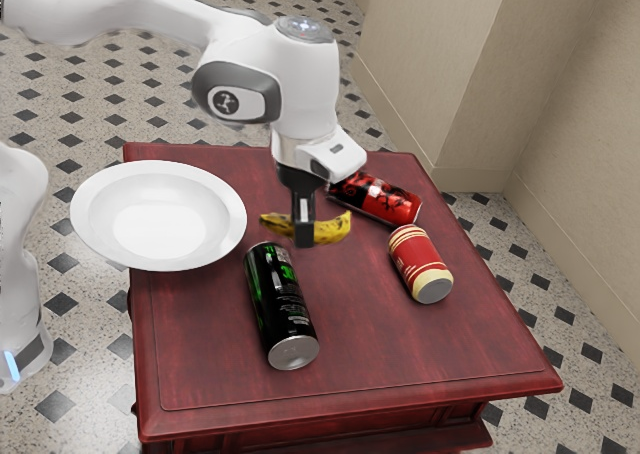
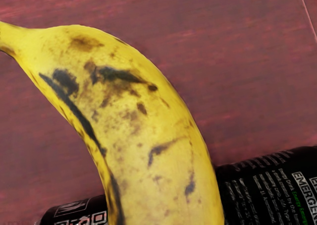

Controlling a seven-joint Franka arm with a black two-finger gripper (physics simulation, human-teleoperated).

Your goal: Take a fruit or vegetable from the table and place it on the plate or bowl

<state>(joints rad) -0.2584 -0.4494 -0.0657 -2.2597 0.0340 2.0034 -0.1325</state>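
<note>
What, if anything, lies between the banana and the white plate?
Nothing visible: bare tabletop separates the banana from the plate. The black can lies close beside that path, toward the table's front edge.

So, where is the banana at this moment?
The banana is held up off the table in the gripper, just behind the black can and to the exterior view's right of the plate.

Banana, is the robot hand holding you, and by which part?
Yes, by the middle. The gripper is closed at the middle of the banana, next to the black can, and it has a real grip.
</note>
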